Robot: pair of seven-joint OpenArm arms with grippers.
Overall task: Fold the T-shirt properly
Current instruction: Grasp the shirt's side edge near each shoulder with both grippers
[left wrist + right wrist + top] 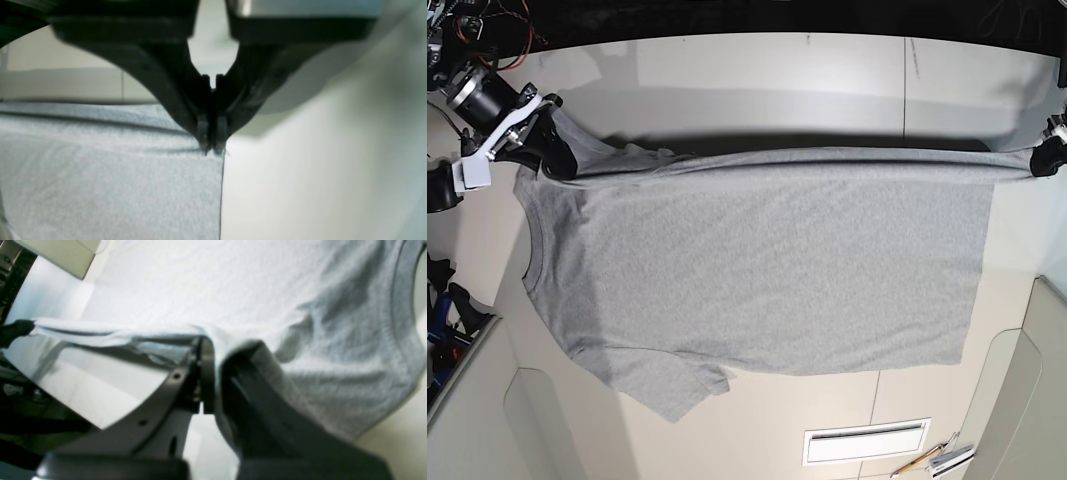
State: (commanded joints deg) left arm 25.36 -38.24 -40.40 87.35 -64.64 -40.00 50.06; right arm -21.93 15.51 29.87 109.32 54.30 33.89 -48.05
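Note:
The light grey T-shirt point(757, 270) lies spread on the white table, plain side up, with its neck to the left and its hem to the right. Its far edge is lifted and pulled taut between both grippers. My right gripper point(557, 162) is shut on the fabric near the shoulder, with cloth pinched between its fingers point(213, 373). My left gripper point(1035, 162) is shut on the far hem corner; the wrist view shows the tips point(211, 146) closed on the shirt's edge point(100, 173). The near sleeve point(667, 385) lies flat.
Cables and electronics point(477, 30) crowd the back left corner. A white slotted plate point(865, 442) and some pens or clips point(937, 460) lie near the front edge. Raised white panels point(1017, 400) stand at the front right and front left point(487, 420).

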